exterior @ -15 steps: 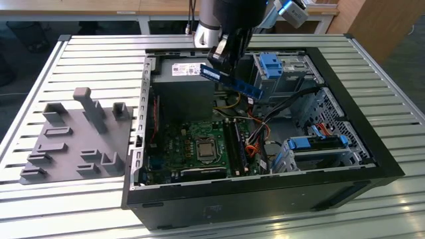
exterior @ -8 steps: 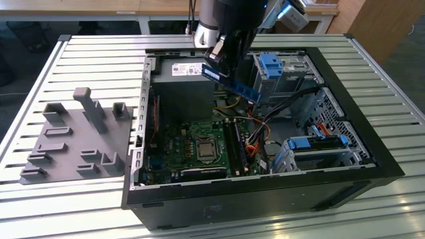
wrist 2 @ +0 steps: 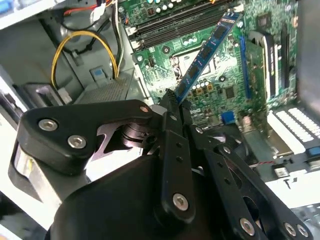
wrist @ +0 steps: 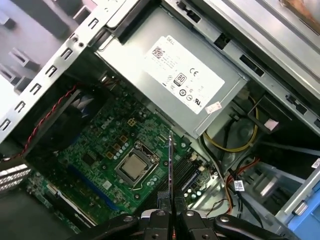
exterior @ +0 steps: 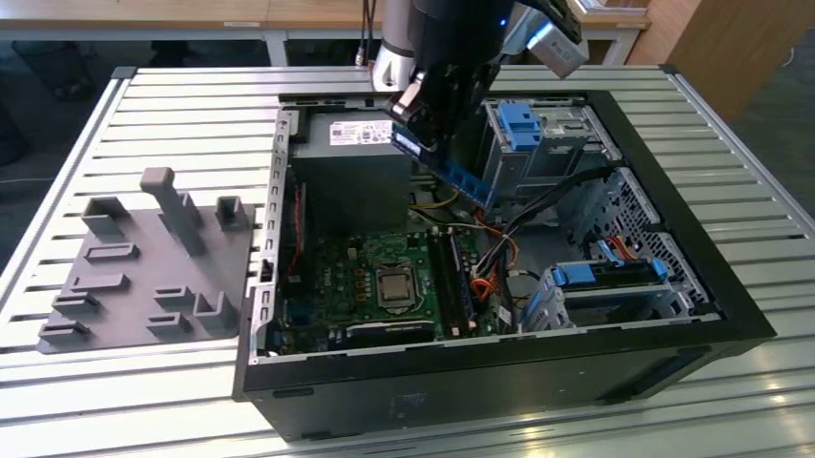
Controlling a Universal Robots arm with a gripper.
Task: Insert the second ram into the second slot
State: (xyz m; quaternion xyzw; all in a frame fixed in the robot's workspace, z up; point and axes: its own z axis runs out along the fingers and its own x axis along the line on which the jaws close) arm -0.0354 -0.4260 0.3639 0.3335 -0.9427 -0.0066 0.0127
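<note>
Pincer [exterior: 425,132] clenched partway along the second ram [exterior: 449,170]; the stick is gripped between the two fingertips, confirmed in both wrist views (pincer [wrist 2: 175,101], [wrist: 171,211]). In the exterior view the second ram hangs tilted inside the open computer case [exterior: 637,239], its lower end slanting down toward the exterior view's right, just beside the power supply [exterior: 357,134] and well above the motherboard [exterior: 369,277]. It touches nothing but the pincer. In the second wrist view the second ram [wrist 2: 205,55] reaches out from the fingertips over the green board, its far end near the dark memory slots [wrist 2: 170,25] but apart from them, so it is not seated. In the first wrist view the second ram [wrist: 170,170] shows edge-on as a thin line, with the processor socket [wrist: 134,166] near it on the board below. A yellow cable loop [wrist 2: 85,45] lies beside the board. The case rests on a slatted counter [exterior: 191,114]; a grey fixture block [exterior: 147,267] sits on the counter at the exterior view's left.
</note>
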